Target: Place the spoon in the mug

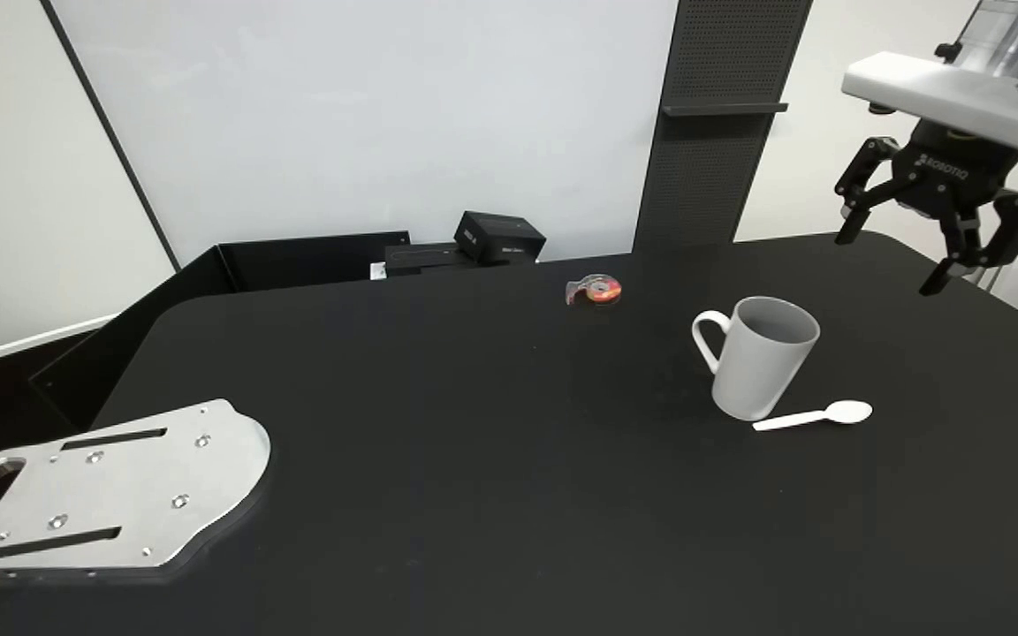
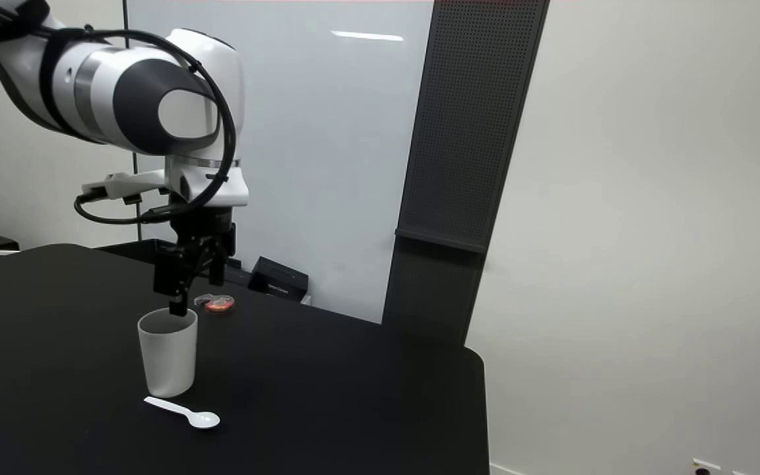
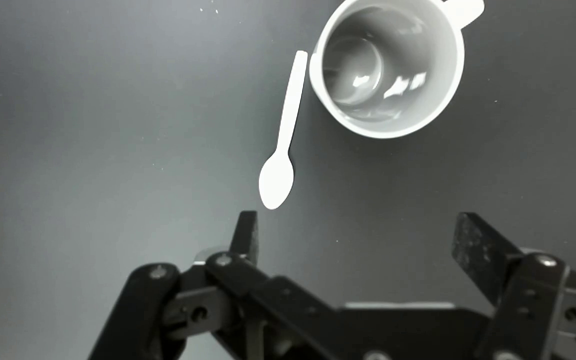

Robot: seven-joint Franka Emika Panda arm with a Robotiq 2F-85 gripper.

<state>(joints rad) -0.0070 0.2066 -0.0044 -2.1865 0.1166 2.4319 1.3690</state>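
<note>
The spoon (image 3: 286, 131) lies flat on the desk (image 1: 474, 495), its handle end just beside the mug (image 1: 761, 367), so the step in hand looks to be the reach for it. The 2 fingers (image 3: 483, 257) hang above the desk, spread wide with nothing between them; in the wrist view the spoon's bowl sits just beyond the finger at the picture's left, not yet centred in the gap. A sideways shift and a move towards the mug should come first, at height, then a straight descent. The spoon runs nearly square to the line along which the fingers close; a slight wrist turn would probably make the pinch cleaner. Aim for the neck or the bowl end: nearer the handle tip, the finger on the mug's side could knock the mug, which stands upright with its mouth facing up. Go down until the tips barely meet the desk, since something so thin leaves little to grip, and close slowly. After the lift, expect to tip the spoon handle-down, because held flat it may well lie across the rim.
</note>
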